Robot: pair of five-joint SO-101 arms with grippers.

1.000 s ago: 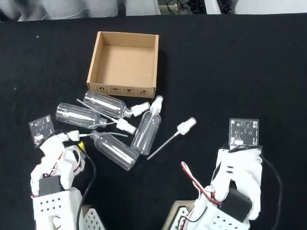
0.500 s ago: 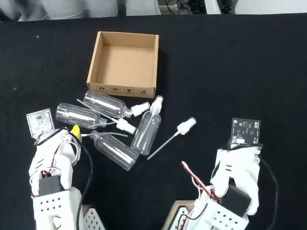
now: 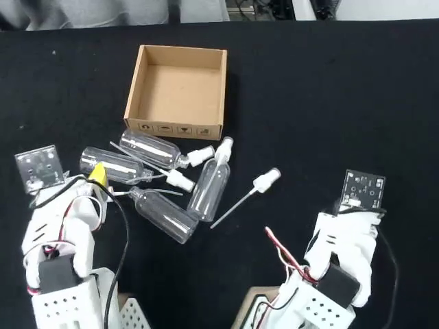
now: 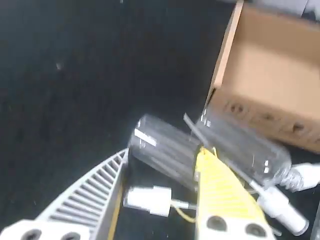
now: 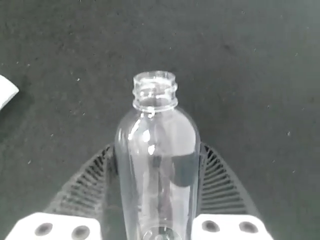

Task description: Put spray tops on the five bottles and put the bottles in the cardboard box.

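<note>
- A bottle [image 5: 157,150] with a bare neck is held by the right gripper [image 5: 156,167] at the near right of the table [image 3: 329,103]. The fingers are closed on its body and the neck is turned away from the wrist, presumably so that a top can be pushed in.
- A white spray top [image 4: 148,199] is straddled by the left gripper [image 4: 162,160] at the near left. The fingers are partly open with the top lying in the gap, so it is judged to be lined up for a grasp rather than taken.
- Four more bottles [image 3: 163,214] are left lying in a cluster just near of the cardboard box [image 3: 175,127], within the left arm's reach.
- A loose spray top [image 3: 266,179] is laid between that cluster and the right arm.
- No bottle has been put in the box.
</note>
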